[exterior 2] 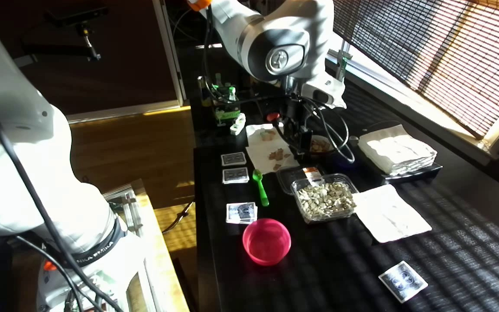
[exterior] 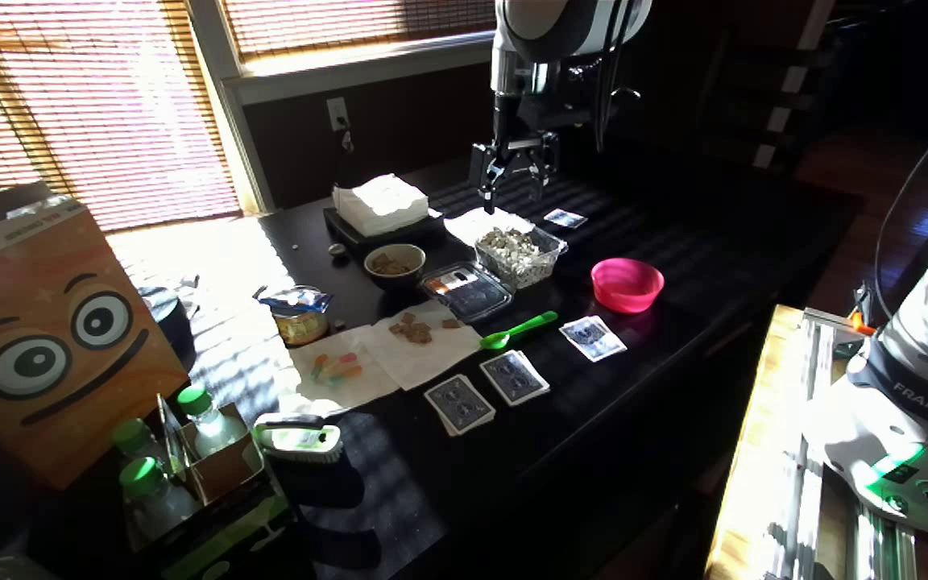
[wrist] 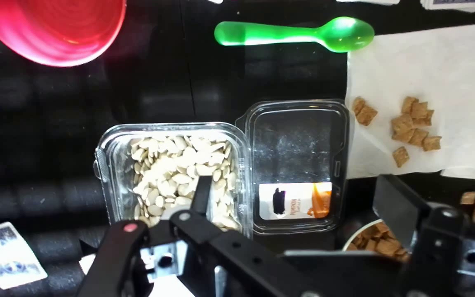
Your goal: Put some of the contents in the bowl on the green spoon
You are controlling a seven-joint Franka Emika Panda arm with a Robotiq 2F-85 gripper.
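The green spoon (wrist: 278, 34) lies flat on the black table, its scoop end just over the edge of a white napkin; it shows in both exterior views (exterior: 532, 324) (exterior 2: 262, 193). A small dark bowl with a pale rim (exterior: 395, 281) holds brown cereal squares. In the wrist view the bowl (wrist: 358, 234) is partly hidden behind a finger. My gripper (wrist: 297, 185) is open with nothing between its fingers. It hangs above the table (exterior: 512, 197), over the area of the clear lid and the dark bowl, apart from the spoon.
A clear tub of pumpkin seeds (exterior 2: 306, 214) stands beside its lid (wrist: 297, 144). A pink bowl (exterior: 627, 296) is near the spoon's handle. Napkins hold loose cereal (wrist: 402, 123) and gummy candies (exterior: 337, 366). Playing cards (exterior: 460, 404), a napkin stack (exterior 2: 396, 147) and a can (exterior: 300, 326) surround them.
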